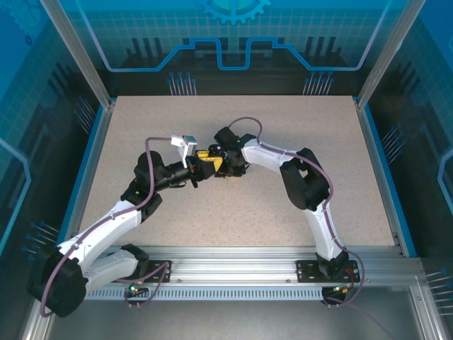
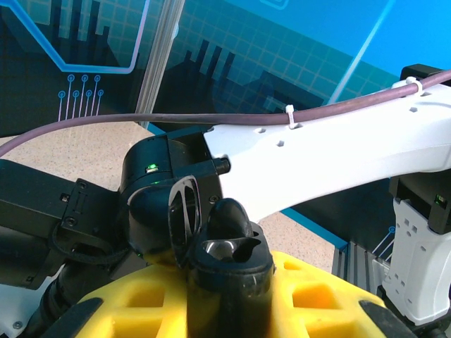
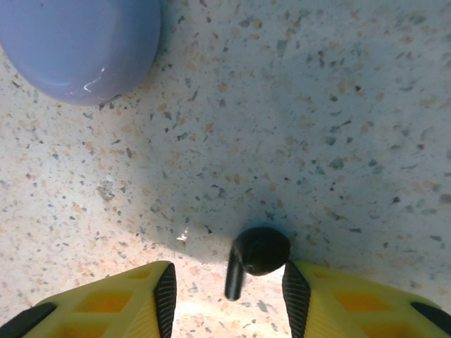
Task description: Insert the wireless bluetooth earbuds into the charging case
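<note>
A black charging case (image 2: 229, 274) stands upright between the yellow fingers (image 2: 134, 303) of my left gripper (image 2: 229, 306), which is shut on it. Its lid (image 2: 182, 222) hangs open to the left, and a black rounded earbud (image 2: 234, 217) sticks up from the case's top. In the right wrist view another black stemmed earbud (image 3: 257, 253) lies on the speckled table between the spread fingers of my right gripper (image 3: 227, 292). It lies close to the right pad (image 3: 294, 296), with a clear gap to the left pad. From above, both grippers (image 1: 212, 166) meet at mid-table.
A pale lavender rounded case (image 3: 77, 46) lies on the table beyond the right gripper, up and left of the black earbud. The right arm's white link (image 2: 331, 155) crosses just behind the left gripper. Blue rails edge the table (image 1: 297, 234).
</note>
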### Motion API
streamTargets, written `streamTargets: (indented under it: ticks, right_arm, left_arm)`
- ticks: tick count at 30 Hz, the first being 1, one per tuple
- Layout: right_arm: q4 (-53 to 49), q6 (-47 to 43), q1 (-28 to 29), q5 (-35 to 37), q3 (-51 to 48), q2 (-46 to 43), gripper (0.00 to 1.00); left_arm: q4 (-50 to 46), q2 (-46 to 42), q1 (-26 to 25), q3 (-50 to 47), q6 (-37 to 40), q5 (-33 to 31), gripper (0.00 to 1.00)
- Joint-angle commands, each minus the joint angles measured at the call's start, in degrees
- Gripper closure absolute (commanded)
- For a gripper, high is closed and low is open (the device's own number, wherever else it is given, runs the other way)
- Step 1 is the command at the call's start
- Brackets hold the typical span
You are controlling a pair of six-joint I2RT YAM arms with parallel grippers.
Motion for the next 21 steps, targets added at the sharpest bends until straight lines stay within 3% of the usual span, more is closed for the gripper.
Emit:
streamTargets:
  ticks: [1, 21]
  right_arm:
    - [-3.8, -2.1, 0.1, 5.4, 2.1, 2.4, 0.55]
    - [-9.4, -3.4, 2.1, 10.8, 9.6, 8.9, 0.62]
  left_arm:
    - [0.3, -1.0, 0.5, -0.6, 0.7, -1.1, 0.92]
    - [0.1, -1.5, 0.5, -1.1, 0.8, -1.5, 0.92]
